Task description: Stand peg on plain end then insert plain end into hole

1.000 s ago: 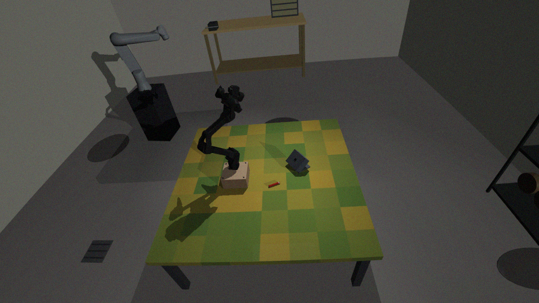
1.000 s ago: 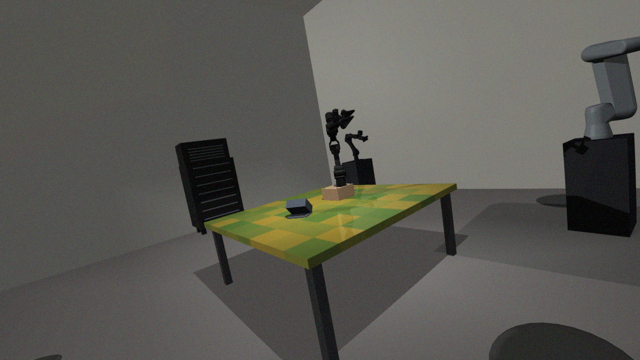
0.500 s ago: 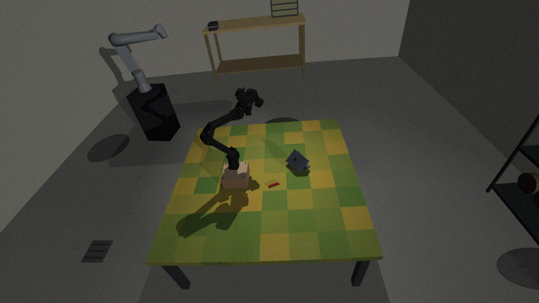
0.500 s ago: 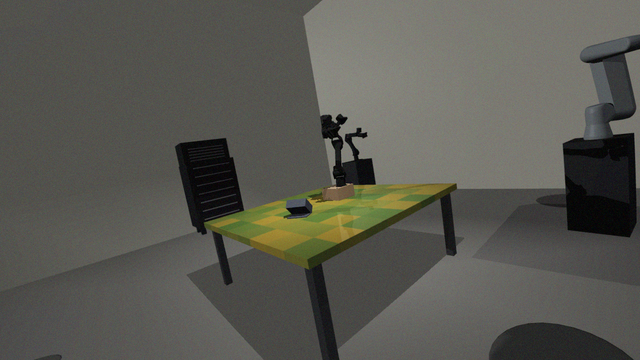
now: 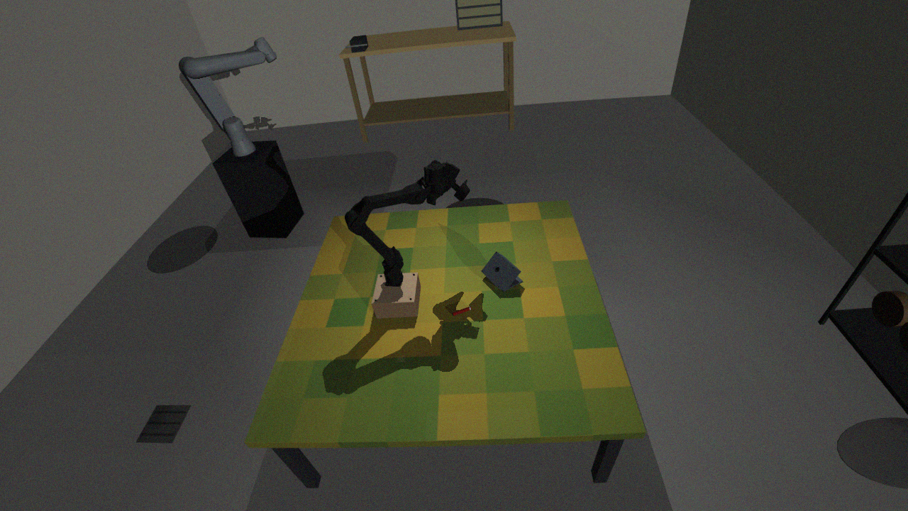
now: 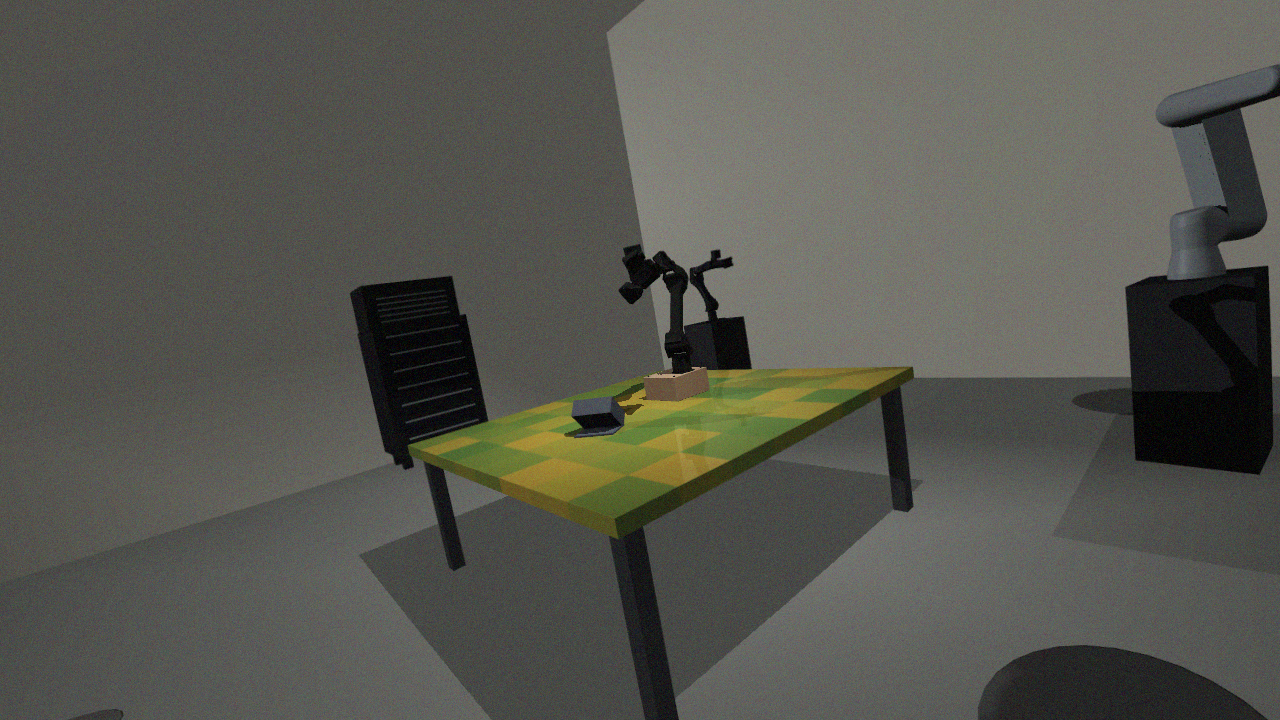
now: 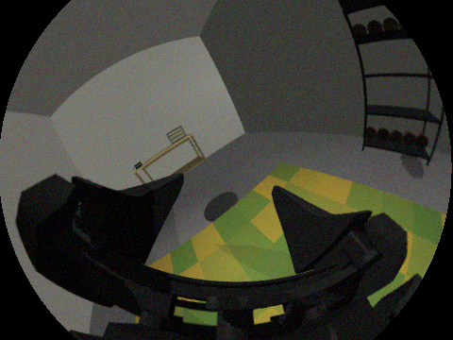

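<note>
The red peg (image 5: 462, 310) with its white band lies flat on the checkered table (image 5: 508, 381) (image 6: 626, 465) (image 7: 315, 185), in the arm's shadow, just in front of the sloped grey panel (image 5: 501, 270) (image 6: 597, 413). I cannot make out the peg in the exterior view or in the wrist view. My gripper (image 5: 458, 189) (image 6: 631, 275) (image 7: 229, 184) is open and empty. It is held high over the table, well away from the peg and the panel. The arm stands on a tan base block (image 5: 396, 297) (image 6: 675, 385).
A grey robot arm on a black pedestal (image 5: 257, 187) (image 6: 1199, 358) stands beyond the table. A wooden shelf table (image 5: 431, 37) is at the back wall. A black slatted rack (image 6: 416, 358) stands beside the table, and a dark shelf unit (image 5: 882, 279) stands at the right.
</note>
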Robot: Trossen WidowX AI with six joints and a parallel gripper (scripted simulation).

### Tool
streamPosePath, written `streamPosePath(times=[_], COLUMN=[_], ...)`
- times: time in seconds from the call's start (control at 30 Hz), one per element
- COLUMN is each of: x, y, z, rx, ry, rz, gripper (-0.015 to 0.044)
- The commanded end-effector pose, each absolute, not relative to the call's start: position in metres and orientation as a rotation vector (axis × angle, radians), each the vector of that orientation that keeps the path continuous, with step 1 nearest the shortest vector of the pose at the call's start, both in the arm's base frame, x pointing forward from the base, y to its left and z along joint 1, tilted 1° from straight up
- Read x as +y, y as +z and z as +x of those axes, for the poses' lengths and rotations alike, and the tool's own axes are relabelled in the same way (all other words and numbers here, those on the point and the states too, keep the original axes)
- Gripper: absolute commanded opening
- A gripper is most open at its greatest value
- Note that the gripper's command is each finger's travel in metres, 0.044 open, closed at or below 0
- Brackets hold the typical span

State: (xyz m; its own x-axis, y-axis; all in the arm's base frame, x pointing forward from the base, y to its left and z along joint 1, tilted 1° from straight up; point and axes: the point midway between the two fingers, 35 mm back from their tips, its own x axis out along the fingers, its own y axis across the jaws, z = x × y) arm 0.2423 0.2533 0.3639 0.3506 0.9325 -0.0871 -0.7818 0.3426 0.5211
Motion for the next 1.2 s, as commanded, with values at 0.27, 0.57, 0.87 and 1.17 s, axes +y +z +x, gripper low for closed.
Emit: streamPosePath(times=[0.27,0.57,0.87,1.17], x=[0.204,0.146,0.078,0.009], y=[0.284,0.216,0.150,0.092], z=[0.325,0.365,0.377,0.364], rx=[0.529,0.692,0.907,1.160], ry=[0.821,0.608,0.452,0.372], rz=[0.225,0.048,-0.127,-0.281], gripper=[0.0440,0.0440,0.0440,0.0440])
